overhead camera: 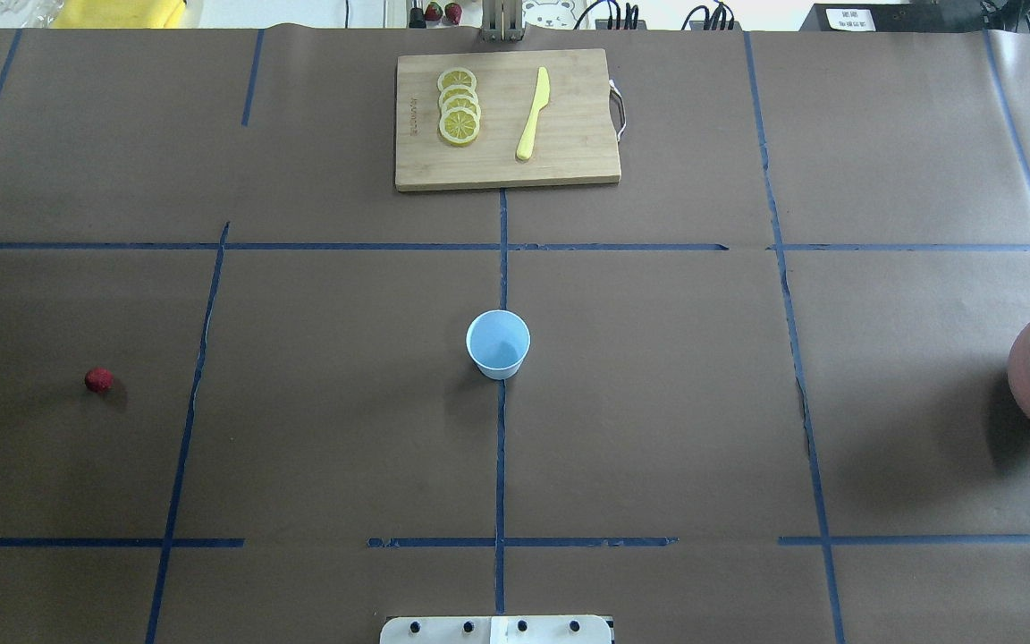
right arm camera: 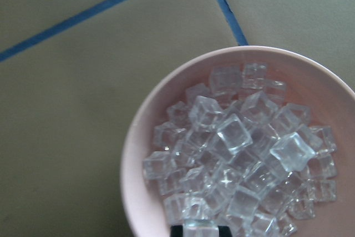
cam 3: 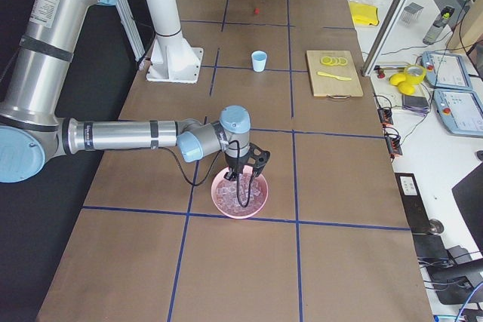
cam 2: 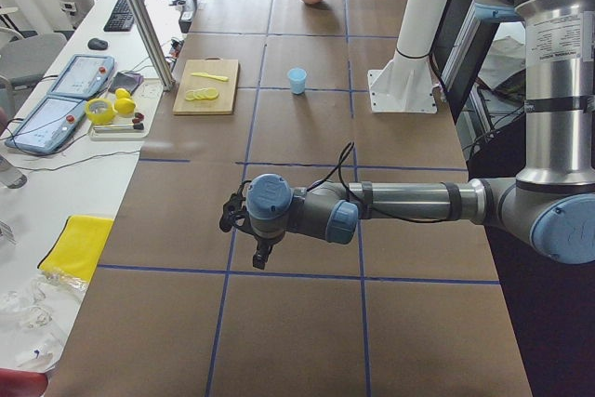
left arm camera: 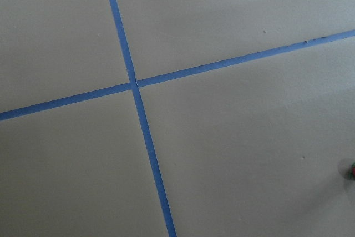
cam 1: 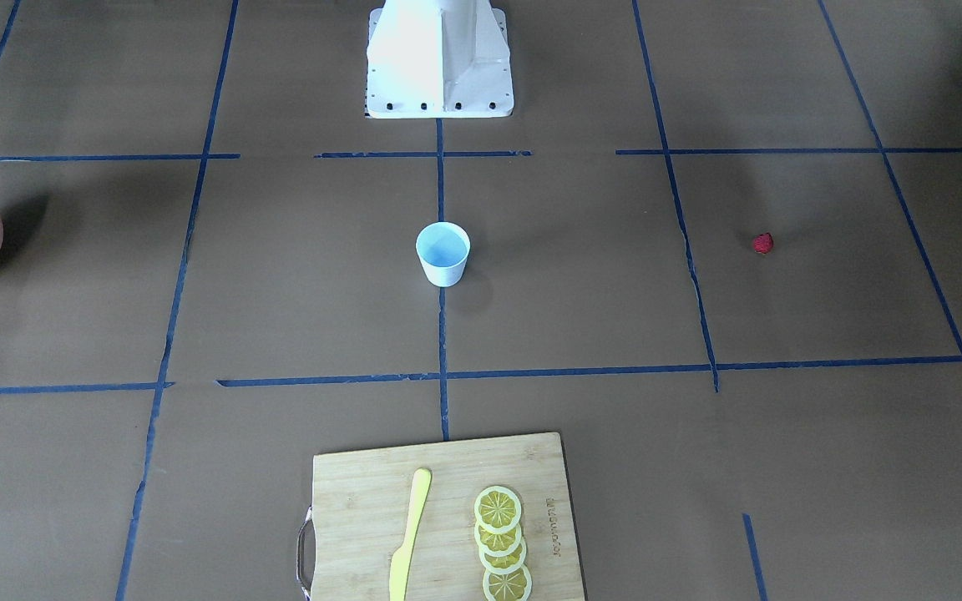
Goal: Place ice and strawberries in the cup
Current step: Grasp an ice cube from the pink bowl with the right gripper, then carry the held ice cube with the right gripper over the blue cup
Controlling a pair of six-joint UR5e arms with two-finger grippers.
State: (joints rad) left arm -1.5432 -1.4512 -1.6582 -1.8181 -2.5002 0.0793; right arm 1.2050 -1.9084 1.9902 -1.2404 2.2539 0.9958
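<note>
The pale blue cup (overhead camera: 498, 344) stands upright and empty at the table's middle; it also shows in the front-facing view (cam 1: 443, 255). One dark red strawberry (overhead camera: 98, 380) lies alone on the robot's left side. The ice (right arm camera: 238, 148) fills a pink bowl (right arm camera: 138, 154) at the right end. My right gripper (cam 3: 243, 179) hangs over the bowl. Its dark fingertips (right arm camera: 176, 231) flank one ice cube (right arm camera: 199, 229) at the wrist view's bottom edge. My left gripper (cam 2: 263, 253) hovers low over bare table beyond the strawberry's end; I cannot tell if it is open.
A wooden cutting board (overhead camera: 508, 161) with several lemon slices (overhead camera: 459, 105) and a yellow knife (overhead camera: 533, 114) lies at the far side. The robot's white base (cam 1: 439, 58) stands behind the cup. The left wrist view shows blue tape lines (left arm camera: 136, 87) and a bit of the strawberry.
</note>
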